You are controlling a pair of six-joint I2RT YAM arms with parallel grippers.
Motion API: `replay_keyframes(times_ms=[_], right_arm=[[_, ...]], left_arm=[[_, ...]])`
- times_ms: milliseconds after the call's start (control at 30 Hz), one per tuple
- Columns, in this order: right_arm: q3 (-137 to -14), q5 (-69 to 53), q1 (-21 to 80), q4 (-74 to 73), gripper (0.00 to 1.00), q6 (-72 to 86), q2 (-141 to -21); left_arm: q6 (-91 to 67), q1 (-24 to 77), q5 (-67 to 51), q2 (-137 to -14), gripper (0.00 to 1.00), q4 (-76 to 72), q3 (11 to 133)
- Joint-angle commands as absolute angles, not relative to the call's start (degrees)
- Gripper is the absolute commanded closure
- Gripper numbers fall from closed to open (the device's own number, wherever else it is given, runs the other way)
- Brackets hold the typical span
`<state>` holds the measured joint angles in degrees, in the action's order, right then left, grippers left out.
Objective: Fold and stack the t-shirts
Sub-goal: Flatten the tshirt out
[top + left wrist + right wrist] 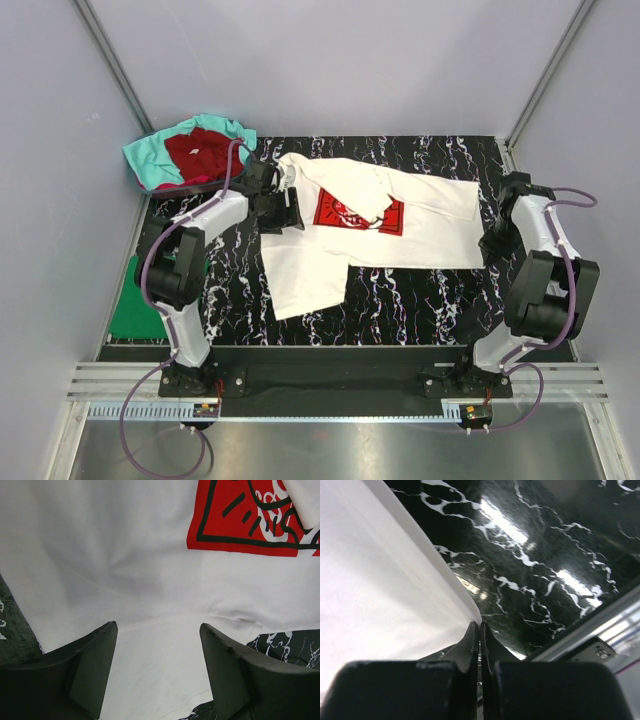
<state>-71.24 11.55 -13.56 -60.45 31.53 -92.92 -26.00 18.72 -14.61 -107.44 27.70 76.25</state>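
The white t-shirt (400, 235) with a red chest print (345, 210) lies spread on the black marble table (420, 300), its hem to the right and one sleeve folded over the print. My left gripper (281, 211) hovers open over its left part, with white cloth below the fingers in the left wrist view (159, 630). My right gripper (493, 246) is shut at the shirt's right hem corner, and the cloth corner (420, 590) meets the closed tips (480, 626). A dark red shirt (200, 152) lies bunched on a teal shirt (150, 160). A green shirt (135, 305) lies folded at the left.
The dark red and teal pile sits at the back left corner, partly off the table. The green shirt lies on the table at its left edge. Grey walls enclose the back and sides. A metal rail (330, 385) runs along the near edge by the arm bases.
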Motion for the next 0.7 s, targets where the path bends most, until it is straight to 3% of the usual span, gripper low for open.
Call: replay_keyframes(times_ms=[0,667], right_arm=[[-71.1,16.7,-14.3,-66.4,1.0,31.2,-91.1],[-60.8,15.8,-19.8,-62.0,0.98,29.9,-93.1]], left_arm=[[-25.9,18.4,-16.8,-103.0,0.28,26.3,75.2],[-26.9,20.0,-16.6,-101.5,0.3,27.5,71.1]])
